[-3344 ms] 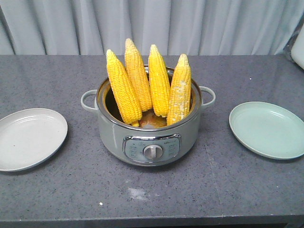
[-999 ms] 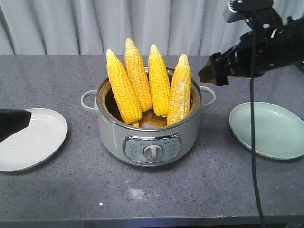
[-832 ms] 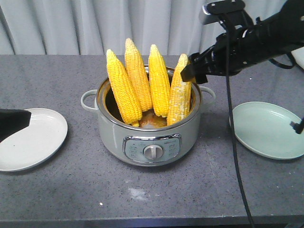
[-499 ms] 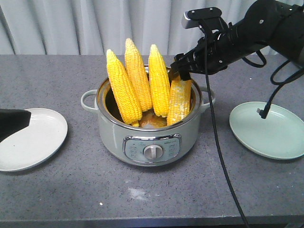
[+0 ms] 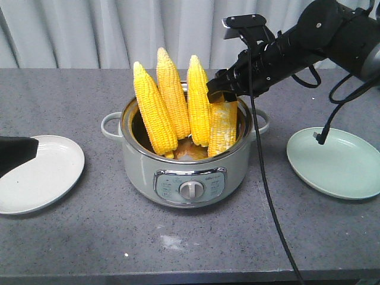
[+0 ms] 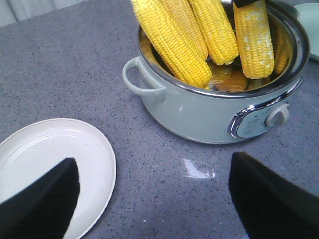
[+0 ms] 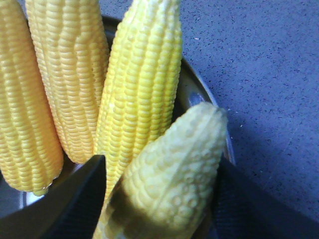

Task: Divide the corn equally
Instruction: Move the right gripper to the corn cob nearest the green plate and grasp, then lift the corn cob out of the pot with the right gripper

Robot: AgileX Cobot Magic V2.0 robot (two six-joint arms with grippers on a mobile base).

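While the front view shows the right gripper only as a dark block over the tip of the rightmost cob, the right wrist view shows its fingers flanking that paler cob on both sides; whether they squeeze it I cannot tell. All four cobs of corn stand tips-up in the multicooker. Only the left wrist view shows the left gripper spread wide, holding nothing, partly above the white plate. A green plate lies well right of the cooker.
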